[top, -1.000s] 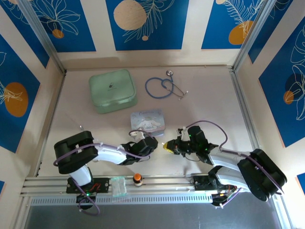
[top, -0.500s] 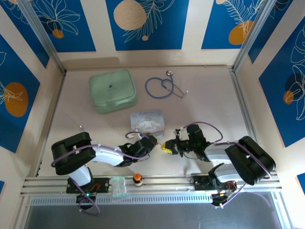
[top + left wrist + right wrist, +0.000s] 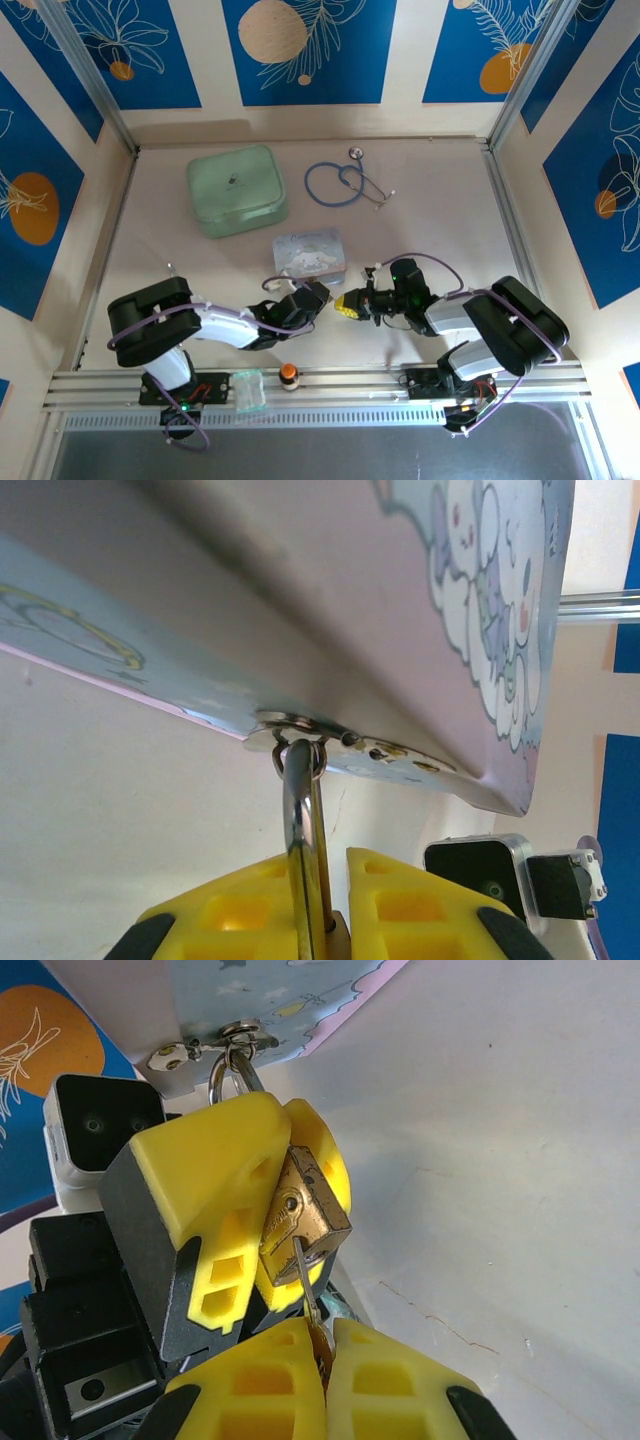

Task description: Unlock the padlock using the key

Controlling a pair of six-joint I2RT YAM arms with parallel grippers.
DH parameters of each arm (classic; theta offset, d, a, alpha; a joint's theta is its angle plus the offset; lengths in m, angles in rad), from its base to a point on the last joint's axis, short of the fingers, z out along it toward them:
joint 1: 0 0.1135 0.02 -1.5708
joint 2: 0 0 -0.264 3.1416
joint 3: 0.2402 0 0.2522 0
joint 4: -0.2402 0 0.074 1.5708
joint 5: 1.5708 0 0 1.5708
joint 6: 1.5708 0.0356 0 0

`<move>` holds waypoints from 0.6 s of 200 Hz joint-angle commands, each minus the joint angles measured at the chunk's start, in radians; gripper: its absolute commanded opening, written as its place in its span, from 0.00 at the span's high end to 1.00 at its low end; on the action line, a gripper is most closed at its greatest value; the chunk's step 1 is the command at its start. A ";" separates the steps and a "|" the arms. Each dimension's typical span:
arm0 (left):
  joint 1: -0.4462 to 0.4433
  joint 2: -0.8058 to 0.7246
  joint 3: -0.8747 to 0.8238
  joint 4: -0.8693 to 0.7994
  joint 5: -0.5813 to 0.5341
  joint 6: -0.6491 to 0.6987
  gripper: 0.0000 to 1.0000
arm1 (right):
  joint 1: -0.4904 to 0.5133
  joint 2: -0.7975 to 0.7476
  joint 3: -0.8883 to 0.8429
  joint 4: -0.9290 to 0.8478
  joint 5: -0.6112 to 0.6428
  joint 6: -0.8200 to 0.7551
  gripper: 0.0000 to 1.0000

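The brass padlock hangs by its silver shackle from the hasp ring of the pale blue cartoon tin. My left gripper is shut on the padlock's body, with its yellow fingers on either side. The thin silver key is pinched in my right gripper, which is shut just below the lock. The key's blade points up, and its tip is in the keyhole on the padlock's bottom face. From above, the left gripper and right gripper meet just in front of the tin.
A mint green lidded box and a blue stethoscope lie at the back of the table. An orange-capped bottle and a clear plastic piece rest on the front rail. Walls close off both sides.
My right gripper has barely moved, and has the key at the padlock held by the left gripper. The right arm has folded in closer. The left gripper has turned a little.
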 commanded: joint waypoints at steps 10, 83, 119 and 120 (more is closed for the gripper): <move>-0.001 -0.008 -0.007 0.069 0.017 -0.064 0.98 | 0.011 0.025 0.003 0.035 -0.019 0.010 1.00; 0.000 -0.005 -0.012 0.072 0.007 -0.079 0.98 | 0.013 0.046 -0.027 0.096 0.001 0.039 1.00; 0.001 0.012 -0.005 0.097 0.010 -0.082 0.99 | 0.024 0.030 -0.027 0.072 -0.011 0.028 1.00; 0.000 0.012 -0.005 0.097 0.010 -0.082 0.99 | 0.024 0.030 -0.027 0.072 -0.012 0.029 1.00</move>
